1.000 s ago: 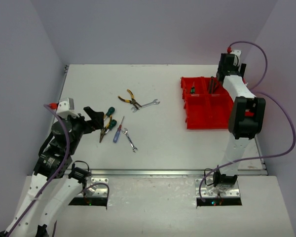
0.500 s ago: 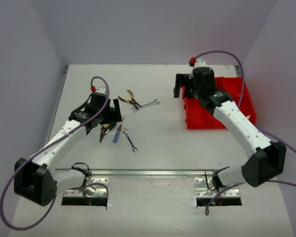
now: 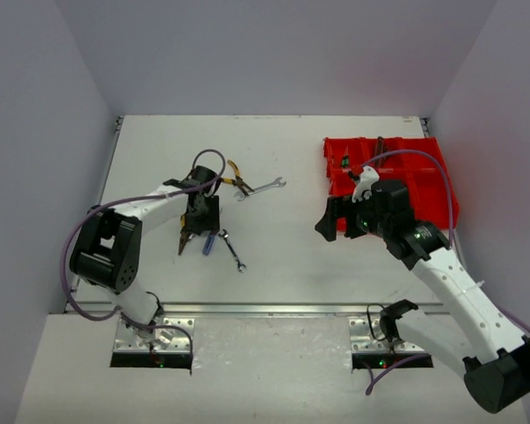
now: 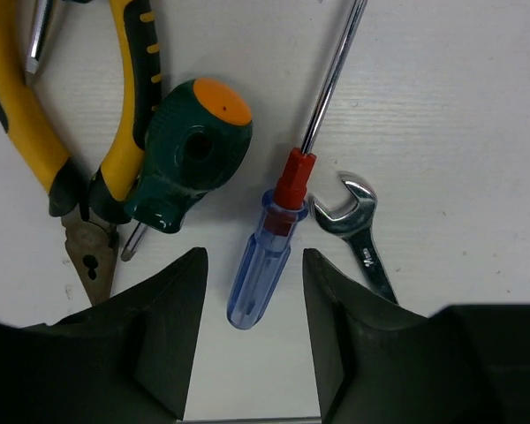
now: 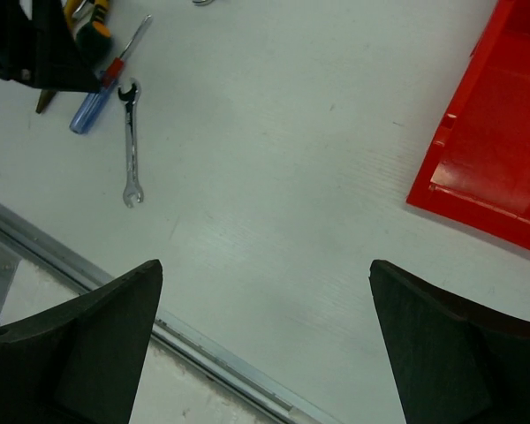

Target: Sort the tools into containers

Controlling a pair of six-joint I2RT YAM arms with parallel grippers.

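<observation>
Your left gripper straddles the blue screwdriver, half-open to pinch its handle, seemingly not touching; your right gripper hangs well apart, wide and empty.

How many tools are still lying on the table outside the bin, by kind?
Pliers: 2
Screwdrivers: 3 (two green, one blue)
Wrenches: 2
Total: 7
</observation>
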